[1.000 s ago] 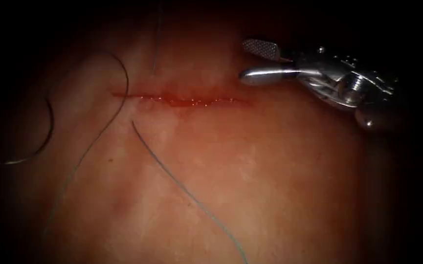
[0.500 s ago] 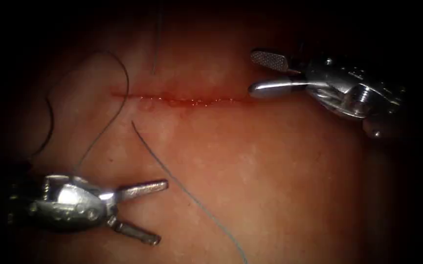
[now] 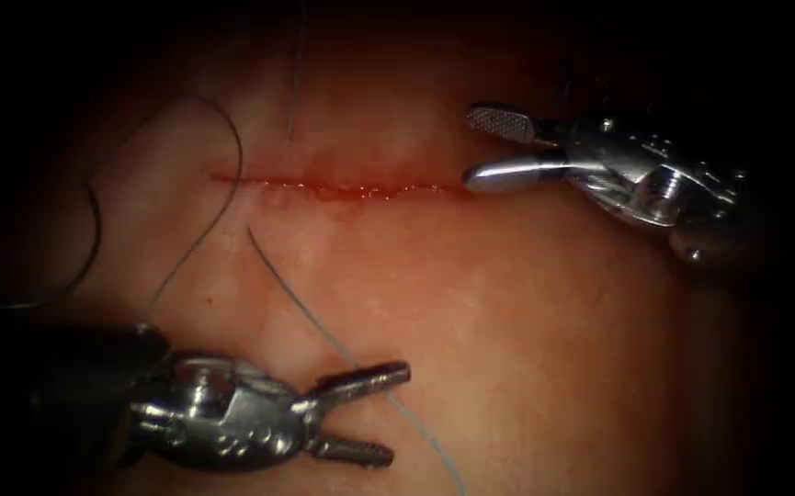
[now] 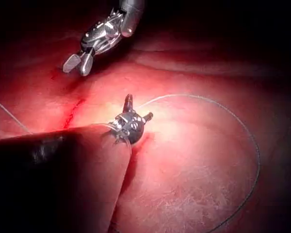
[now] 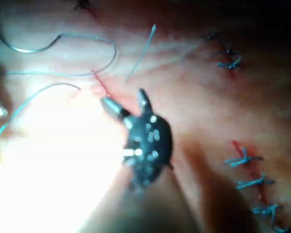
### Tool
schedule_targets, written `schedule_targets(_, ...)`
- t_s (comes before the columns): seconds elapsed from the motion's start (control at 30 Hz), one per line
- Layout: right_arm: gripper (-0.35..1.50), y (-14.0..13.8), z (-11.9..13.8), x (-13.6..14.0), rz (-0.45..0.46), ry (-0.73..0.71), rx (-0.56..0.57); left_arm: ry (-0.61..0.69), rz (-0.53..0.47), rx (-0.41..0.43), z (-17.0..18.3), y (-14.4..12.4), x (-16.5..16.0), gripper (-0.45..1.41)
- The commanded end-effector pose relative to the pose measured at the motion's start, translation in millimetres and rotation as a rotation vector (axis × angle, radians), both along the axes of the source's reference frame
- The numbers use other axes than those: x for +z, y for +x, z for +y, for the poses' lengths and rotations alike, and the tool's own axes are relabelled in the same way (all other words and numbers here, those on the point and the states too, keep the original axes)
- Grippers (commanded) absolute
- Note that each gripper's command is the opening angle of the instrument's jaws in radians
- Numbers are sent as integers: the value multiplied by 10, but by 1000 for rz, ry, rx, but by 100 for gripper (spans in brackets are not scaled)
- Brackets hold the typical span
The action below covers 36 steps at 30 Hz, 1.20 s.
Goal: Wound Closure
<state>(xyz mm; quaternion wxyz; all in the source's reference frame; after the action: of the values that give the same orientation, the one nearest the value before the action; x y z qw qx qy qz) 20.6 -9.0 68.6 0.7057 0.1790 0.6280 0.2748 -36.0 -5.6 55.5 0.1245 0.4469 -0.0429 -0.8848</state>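
Observation:
The cut [image 3: 342,188] runs across the tissue [image 3: 526,349] with red fluid along it. My right tool [image 3: 478,147] hovers at the cut's right end, jaws open and holding nothing; it is seen close up as the right tool [image 5: 123,97]. My left tool [image 3: 395,413] is low over the tissue below the cut, jaws open and empty, and shows as the left tool [image 4: 138,107]. A thread [image 3: 291,294] runs down from near the cut and passes under its upper jaw. The curved needle [image 3: 96,234] lies free on the tissue, left of the cut's left end.
A long thread loop [image 3: 232,152] crosses the cut's left end, and a short thread end [image 3: 294,92] lies above the cut. Thread [image 4: 223,107] arcs away past the left tool. Finished stitches [image 5: 245,160] sit on other cuts beside the right tool.
My left tool came in from the lower left and moved right, onto the thread below the cut. My right tool sank slightly toward the cut's right end, jaws still open.

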Motion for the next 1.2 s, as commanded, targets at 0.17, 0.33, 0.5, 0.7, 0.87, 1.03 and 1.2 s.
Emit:
schedule_targets(0.17, 121, 15, -1, 4, 1, -5, 3, -10, 39, 13, -9, -16, 21, 64)
schedule_targets(0.33, 118, 16, -1, 5, 1, -5, 4, -4, 35, 14, -15, -28, 21, 40)
schedule_targets(0.5, 110, 21, -5, 9, 14, -9, -12, 17, -36, 34, -16, -20, 11, -45)
schedule_targets(0.7, 108, 40, -7, 24, 28, -120, -104, 29, -87, 48, 4, 18, 2, -45)
schedule_targets(0.87, 105, 66, -17, 25, 3, -353, -242, 57, -134, 98, 12, 46, -2, -45)
schedule_targets(1.03, 85, 107, -39, 7, 70, -575, -323, 84, -234, 145, 26, 70, -9, -45)
schedule_targets(1.2, 73, 143, -51, -10, 139, -659, -372, 98, -282, 202, 39, 94, -19, -45)
